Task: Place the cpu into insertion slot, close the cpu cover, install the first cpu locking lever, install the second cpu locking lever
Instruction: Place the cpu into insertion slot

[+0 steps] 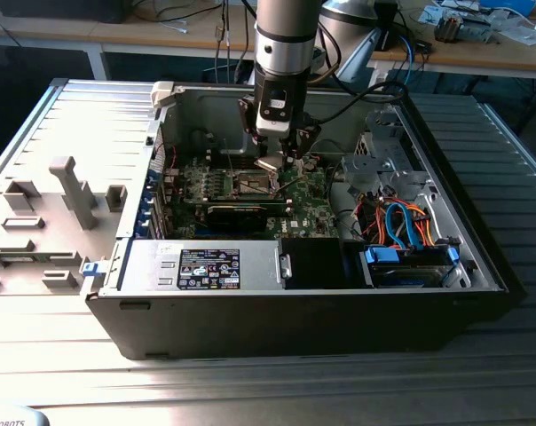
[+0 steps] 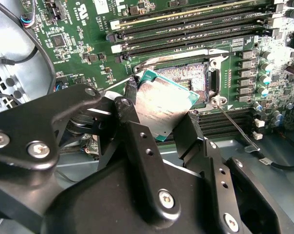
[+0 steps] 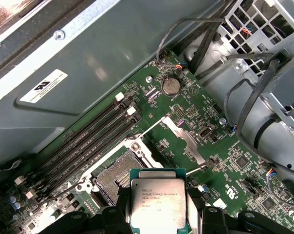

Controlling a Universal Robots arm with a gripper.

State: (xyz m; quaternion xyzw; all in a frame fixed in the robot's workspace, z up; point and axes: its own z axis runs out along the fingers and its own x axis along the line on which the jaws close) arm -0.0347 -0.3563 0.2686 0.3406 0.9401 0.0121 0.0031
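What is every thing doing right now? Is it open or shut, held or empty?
Black robot gripper: shut on the chip, gripping two opposite edges.
Small flat square silver-grey cpu: held in the air, tilted, near the socket, not seated.
Square dark insertion slot with silver rim: uncovered, empty.
Thin silver-beige metal cpu cover: swung open, off the slot.
Big black computer case: side open, insides showing.
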